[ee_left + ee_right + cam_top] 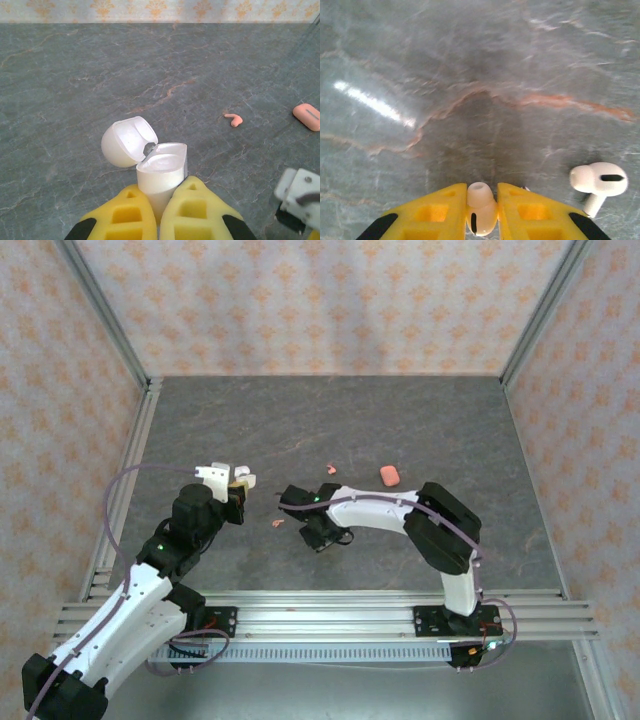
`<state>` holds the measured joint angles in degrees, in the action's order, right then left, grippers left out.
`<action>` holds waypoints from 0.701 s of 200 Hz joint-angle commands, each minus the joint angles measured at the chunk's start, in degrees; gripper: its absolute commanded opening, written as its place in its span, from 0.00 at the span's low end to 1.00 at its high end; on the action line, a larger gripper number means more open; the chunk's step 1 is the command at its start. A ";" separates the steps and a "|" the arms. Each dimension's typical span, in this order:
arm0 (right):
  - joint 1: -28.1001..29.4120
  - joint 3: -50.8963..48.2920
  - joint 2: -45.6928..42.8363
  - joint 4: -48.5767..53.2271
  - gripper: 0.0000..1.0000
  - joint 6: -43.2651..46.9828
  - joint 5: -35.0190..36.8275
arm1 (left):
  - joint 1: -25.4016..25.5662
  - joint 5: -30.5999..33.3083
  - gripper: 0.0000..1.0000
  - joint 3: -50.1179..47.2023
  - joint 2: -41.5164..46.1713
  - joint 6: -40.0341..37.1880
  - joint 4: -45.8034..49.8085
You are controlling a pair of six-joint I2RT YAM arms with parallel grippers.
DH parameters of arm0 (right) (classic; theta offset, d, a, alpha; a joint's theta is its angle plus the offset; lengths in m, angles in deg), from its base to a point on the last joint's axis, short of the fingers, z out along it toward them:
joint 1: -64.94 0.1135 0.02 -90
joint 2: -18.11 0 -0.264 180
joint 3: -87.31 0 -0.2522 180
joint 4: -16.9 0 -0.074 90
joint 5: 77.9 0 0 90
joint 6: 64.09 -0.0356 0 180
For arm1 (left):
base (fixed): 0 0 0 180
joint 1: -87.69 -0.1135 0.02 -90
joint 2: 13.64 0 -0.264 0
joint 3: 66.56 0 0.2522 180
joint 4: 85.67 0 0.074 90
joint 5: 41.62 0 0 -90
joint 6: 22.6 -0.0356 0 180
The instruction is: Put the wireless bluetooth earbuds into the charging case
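While my left gripper (pixel 160 197) pinches the open case (pixel 161 172), my right gripper (pixel 481 196) pinches a white earbud (pixel 481 206), and none seems inserted yet.

- Left gripper (pixel 162 189): yellow jaws at 6 o'clock in the view, closed on the base of the white charging case (pixel 161 172), one on each side.
- Case lid (pixel 127 141): swung open, hinged toward 10 o'clock of the base, its hollow inside facing the camera.
- Coral-pink earbud (pixel 233 120): lying on the grey veined tabletop (pixel 75 75), at 2 o'clock from the case, well apart.
- Coral-pink case (pixel 307 116): closed, at 3 o'clock, cut by the frame edge.
- White-and-grey mechanical part (pixel 297 197): at 4 o'clock, identity unclear.
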<state>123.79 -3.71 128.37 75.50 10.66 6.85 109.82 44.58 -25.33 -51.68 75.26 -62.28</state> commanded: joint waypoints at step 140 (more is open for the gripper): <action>-23.52 0.07 2.80 -16.14 0.28 -24.30 -11.26 | 0.01 -4.61 0.00 0.31 -1.01 2.07 -3.57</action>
<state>101.52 -0.65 132.04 62.35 -8.90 -3.51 109.82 41.18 -25.33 -51.83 76.42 -62.43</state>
